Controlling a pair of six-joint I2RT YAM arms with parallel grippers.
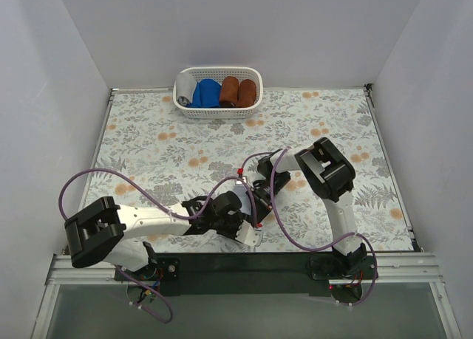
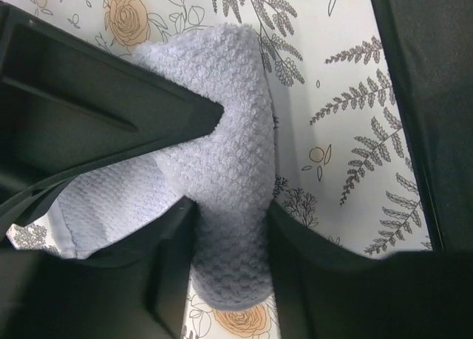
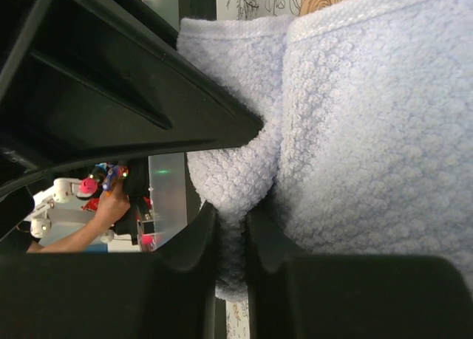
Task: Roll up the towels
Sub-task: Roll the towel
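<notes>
The pale blue-lavender towel [image 2: 229, 132] lies partly rolled on the flowered table near the front edge. My left gripper [image 2: 233, 243] is closing on the rolled end of it. My right gripper [image 3: 231, 235] is shut on a pinched fold of the same towel [image 3: 369, 132]. In the top view both grippers, left [image 1: 235, 221] and right [image 1: 255, 204], meet at the front centre and hide most of the towel; a pale bit [image 1: 250, 237] shows under them. A mid-grey towel [image 1: 185, 88] sits at the left end of the basket.
The white basket [image 1: 219, 113] stands at the back centre, holding a bright blue cloth [image 1: 206, 94] and two rust-brown rolls [image 1: 238, 92]. Purple cables [image 1: 111, 178] loop over the table from both arms. The table's front edge runs just in front of the grippers.
</notes>
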